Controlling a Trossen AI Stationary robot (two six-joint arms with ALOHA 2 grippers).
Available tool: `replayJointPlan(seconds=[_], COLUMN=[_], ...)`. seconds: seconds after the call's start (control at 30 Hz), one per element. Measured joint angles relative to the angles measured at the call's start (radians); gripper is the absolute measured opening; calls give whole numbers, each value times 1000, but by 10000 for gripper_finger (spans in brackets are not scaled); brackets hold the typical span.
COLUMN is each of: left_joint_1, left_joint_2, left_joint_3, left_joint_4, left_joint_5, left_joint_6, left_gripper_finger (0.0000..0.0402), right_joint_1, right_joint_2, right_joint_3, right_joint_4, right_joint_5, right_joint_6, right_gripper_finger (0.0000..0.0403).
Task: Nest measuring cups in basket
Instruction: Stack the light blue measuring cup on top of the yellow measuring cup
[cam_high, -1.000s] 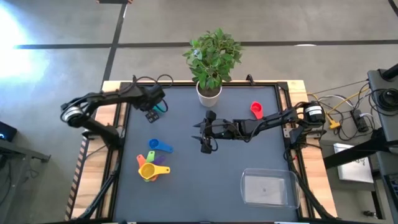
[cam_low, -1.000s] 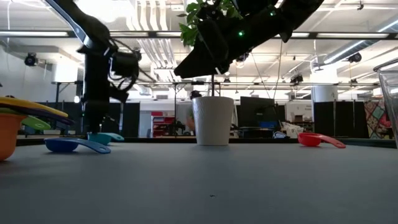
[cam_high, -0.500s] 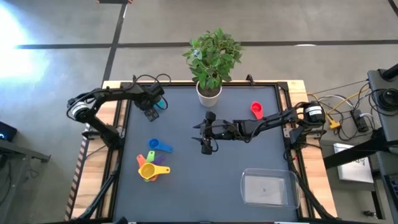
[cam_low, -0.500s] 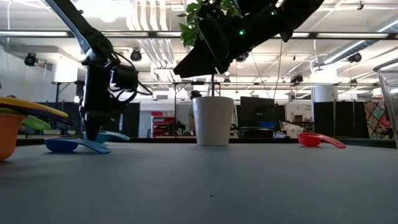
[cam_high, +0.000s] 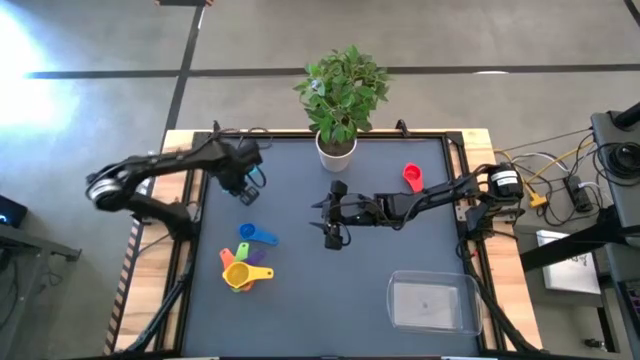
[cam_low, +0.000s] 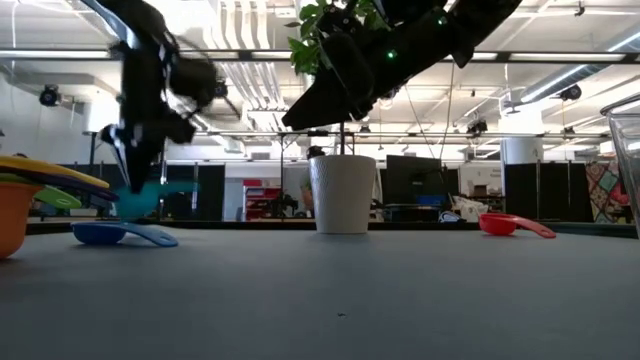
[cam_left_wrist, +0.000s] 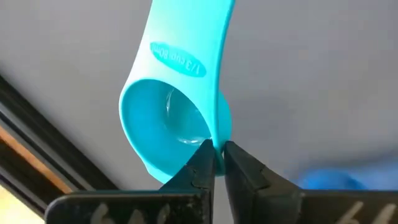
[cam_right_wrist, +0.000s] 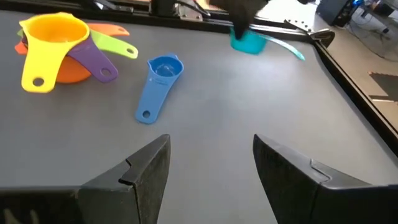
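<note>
At the far-left of the table, step in hand: left gripper (cam_high: 247, 182) is pinching the rim of the teal measuring cup (cam_left_wrist: 176, 118) between fully closed fingertips (cam_left_wrist: 202, 167) and carrying it just clear of the mat, as the low view shows.
Doing it well: the pinch is sitting on a thin wall, so a level, unhurried carry seems wise; the handle is sticking out and could swing.
Where it is going: the clear basket (cam_high: 432, 302) is lying at the near-right corner, well apart from this cup, holding nothing that I can see.
Nesting order: the larger cups probably ought to go in first, so each smaller one drops inside.
Right gripper (cam_high: 332, 221): is hanging over mid-table with its fingers partly apart, gripping nothing.
Count, basket: one.
Count, potted plant (cam_high: 340, 95): one, in a white pot at the far edge.
Count, measuring cups: seven.
Cups in a pile at near-left: four, namely yellow cup (cam_right_wrist: 51, 38), orange cup (cam_right_wrist: 76, 72), purple cup (cam_right_wrist: 92, 63) and green cup (cam_right_wrist: 115, 45).
Cups apart: blue cup (cam_right_wrist: 161, 79) just beside the pile; red cup (cam_high: 412, 177) at far right; the teal one held.
</note>
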Motion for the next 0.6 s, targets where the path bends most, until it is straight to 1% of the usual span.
replayJointPlan(seconds=[0.13, 0.27, 0.37, 0.47, 0.6], left_joint_1=[-194, -435, -633, -828, -1051], left_joint_2=[-150, -262, -306, -329, -327], left_joint_3=[1, 1, 1, 1, 1], left_joint_4=[-75, -80, -50, -33, -32], left_joint_5=[41, 54, 51, 21, -9], left_joint_6=[-197, -400, -513, -679, -902], left_gripper_finger=[2, 2, 1, 1, 1], right_joint_1=[0, 0, 0, 0, -1], right_joint_2=[0, 0, 0, 0, 0], right_joint_3=[0, -1, -1, -1, -1], right_joint_4=[1, 1, 1, 2, 2], right_joint_5=[0, 0, 0, 0, 1], right_joint_6=[-1, -4, -1, 9, 16], right_gripper_finger=[219, 219, 219, 219, 219])
